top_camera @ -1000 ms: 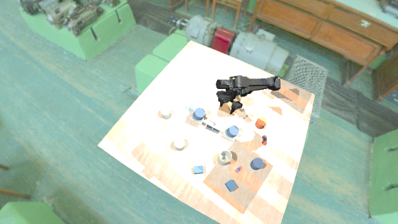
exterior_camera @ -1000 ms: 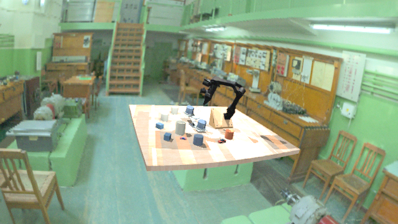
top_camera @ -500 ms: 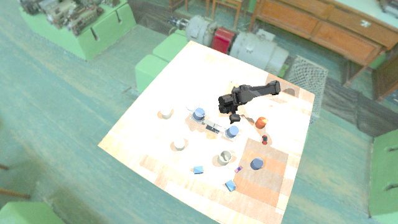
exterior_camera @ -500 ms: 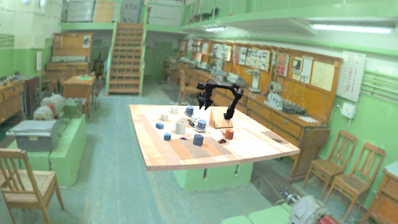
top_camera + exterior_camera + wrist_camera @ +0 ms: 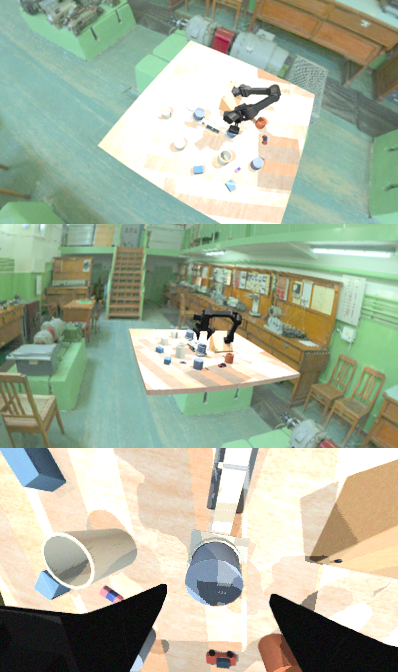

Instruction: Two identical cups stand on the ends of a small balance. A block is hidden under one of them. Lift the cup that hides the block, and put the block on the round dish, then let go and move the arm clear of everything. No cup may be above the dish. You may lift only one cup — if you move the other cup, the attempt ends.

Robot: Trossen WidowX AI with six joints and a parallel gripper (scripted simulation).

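Observation:
One blue cup (image 5: 231,134) (image 5: 201,349) (image 5: 215,580) stands upside down on the near end of the balance (image 5: 212,129) (image 5: 234,485). The other blue cup (image 5: 199,114) (image 5: 189,334) stands on its far end and is outside the wrist view. My gripper (image 5: 234,129) (image 5: 204,338) (image 5: 217,593) is open and empty, pointing down above the near cup, with its fingertips to either side of that cup in the wrist view. The pale round dish (image 5: 191,106) lies beside the far cup. No block shows under either cup. I cannot tell the beam's tilt.
A wooden wedge (image 5: 228,102) (image 5: 219,343) (image 5: 360,518) stands beside the balance. An orange cup (image 5: 261,122) (image 5: 229,358), a red toy car (image 5: 264,140) (image 5: 222,365) and a tall grey cup (image 5: 224,157) (image 5: 180,351) (image 5: 112,550) are nearby. Another blue cup (image 5: 257,163) (image 5: 198,364) stands farther off.

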